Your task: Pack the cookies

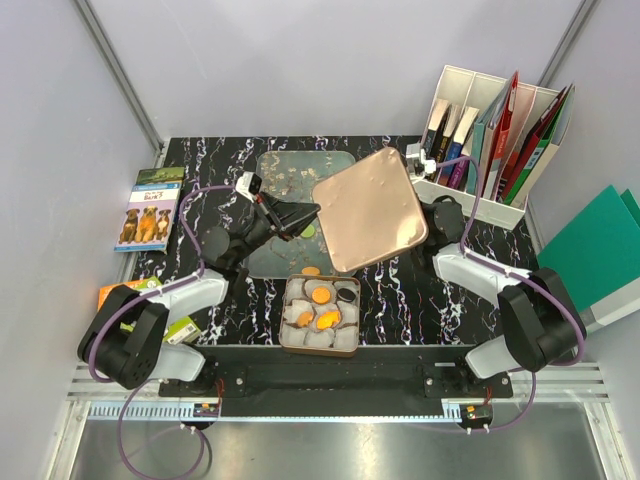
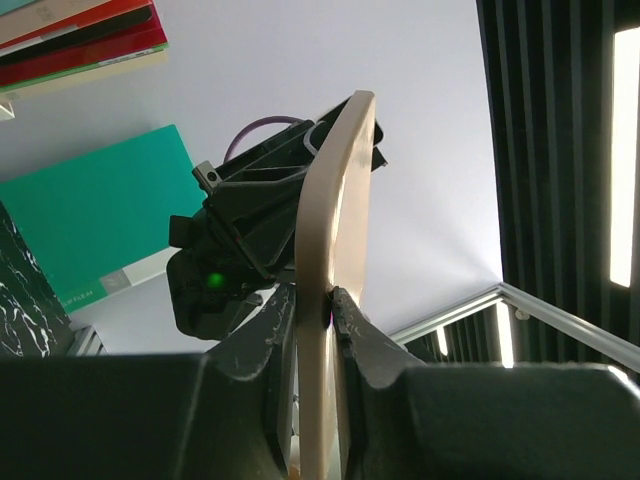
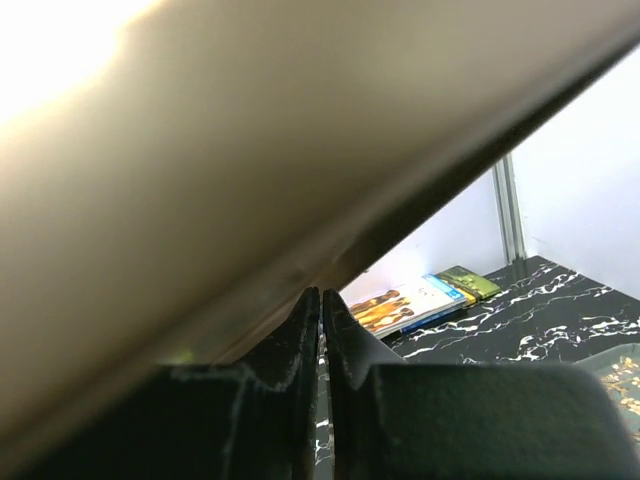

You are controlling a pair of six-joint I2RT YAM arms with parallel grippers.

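Black marbled table (image 1: 420, 300): left hand (image 2: 318, 300) clamps the tan lid's (image 1: 368, 208) edge; right hand (image 3: 320, 310) shows fingers pressed together beneath it. Cookies (image 1: 325, 318) lie in the tin (image 1: 283, 330), below both hands. Dog book (image 1: 148, 215) title unreadable.

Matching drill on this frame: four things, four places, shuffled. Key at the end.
Things:
1. lid
2. tin
3. dog-cover book
4. green folder

Places:
A. far left, at the table edge
B. right, off the table
C. in the air, tilted, pinched by the left fingers
D. near edge, between the arm bases, cookies inside

Pairs: 1-C, 2-D, 3-A, 4-B
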